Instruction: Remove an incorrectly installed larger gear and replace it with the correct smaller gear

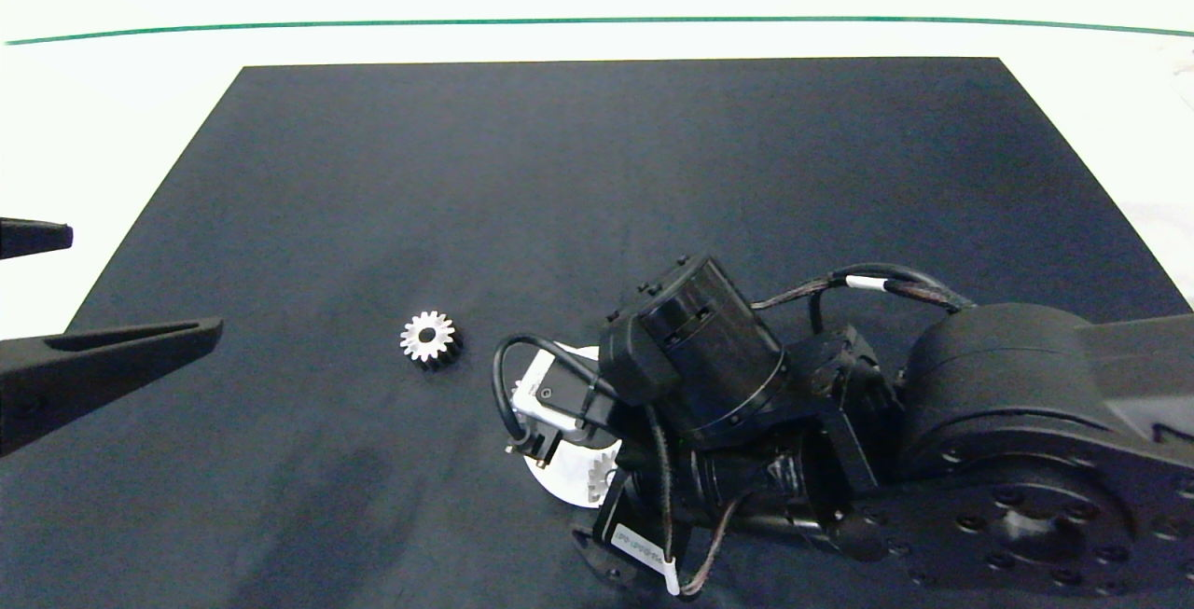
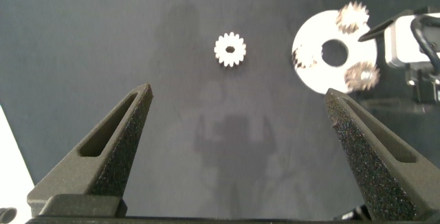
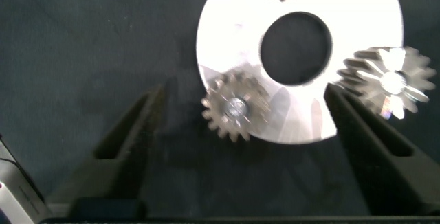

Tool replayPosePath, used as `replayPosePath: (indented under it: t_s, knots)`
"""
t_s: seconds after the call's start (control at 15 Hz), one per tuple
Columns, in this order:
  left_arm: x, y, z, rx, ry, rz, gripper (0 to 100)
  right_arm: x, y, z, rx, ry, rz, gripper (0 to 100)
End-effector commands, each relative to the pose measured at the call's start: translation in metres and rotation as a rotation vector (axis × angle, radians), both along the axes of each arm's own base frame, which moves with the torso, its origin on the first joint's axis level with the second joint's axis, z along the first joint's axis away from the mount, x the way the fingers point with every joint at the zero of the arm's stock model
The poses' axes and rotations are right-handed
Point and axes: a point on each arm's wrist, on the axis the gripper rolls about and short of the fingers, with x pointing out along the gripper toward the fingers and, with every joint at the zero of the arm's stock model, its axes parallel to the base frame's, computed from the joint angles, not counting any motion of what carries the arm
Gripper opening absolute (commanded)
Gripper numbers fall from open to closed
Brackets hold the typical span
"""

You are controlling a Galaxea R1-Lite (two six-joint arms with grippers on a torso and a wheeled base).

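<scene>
Smaller gear (image 1: 428, 339) flat on the dark mat (image 1: 597, 171), left of centre in the lower half of the head view. Alone there, touched by nothing, dark centre hole facing up, stubby teeth bright against the cloth.

To its lower right, well apart: a white disc (image 1: 565, 483) with a round centre hole, mostly covered in the head view by the right arm's wrist. Three silver gears around the disc's rim. Among them the larger gear (image 3: 388, 80), widest and finest-toothed of the three as seen from the right wrist, overhanging the disc's edge. A second gear (image 3: 236, 107) on the rim, a third only partly in view.

Right gripper (image 3: 244, 92) spread wide just over the disc, nothing between the fingers but air, one finger out over the mat, the other by the larger gear. Cannot tell whether either finger touches anything.

Left gripper (image 1: 140, 283) at the left edge of the head view, near mid-height, likewise spread and holding nothing, pointed toward the smaller gear yet well apart from it.

Mat dark navy, faintly mottled, lying on a white table (image 1: 597, 40). A thin green line (image 1: 597, 21) across the table near the top of the frame.
</scene>
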Motion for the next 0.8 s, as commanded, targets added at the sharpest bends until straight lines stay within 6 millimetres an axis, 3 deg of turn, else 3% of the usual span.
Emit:
replayPosePath:
  t_s: [0.07, 0.2, 0.33, 0.53, 0.8]
  knots:
    - [-0.001, 0.003, 0.005, -0.022, -0.023, 0.019, 100, -0.004, -0.032, 0.021, 0.042, -0.026, -0.045, 100]
    - [0.007, 0.003, 0.013, -0.080, -0.083, 0.093, 100, -0.005, -0.055, 0.035, 0.114, -0.056, -0.191, 100]
    - [0.013, 0.019, 0.021, -0.129, -0.199, 0.267, 100, -0.006, -0.077, 0.054, 0.225, -0.129, -0.372, 100]
    - [-0.009, 0.046, 0.050, -0.110, -0.361, 0.471, 100, -0.018, -0.123, 0.077, 0.297, -0.201, -0.478, 100]
    - [-0.052, 0.061, 0.037, -0.148, -0.435, 0.498, 100, -0.033, -0.167, 0.067, 0.417, -0.391, -0.749, 100]
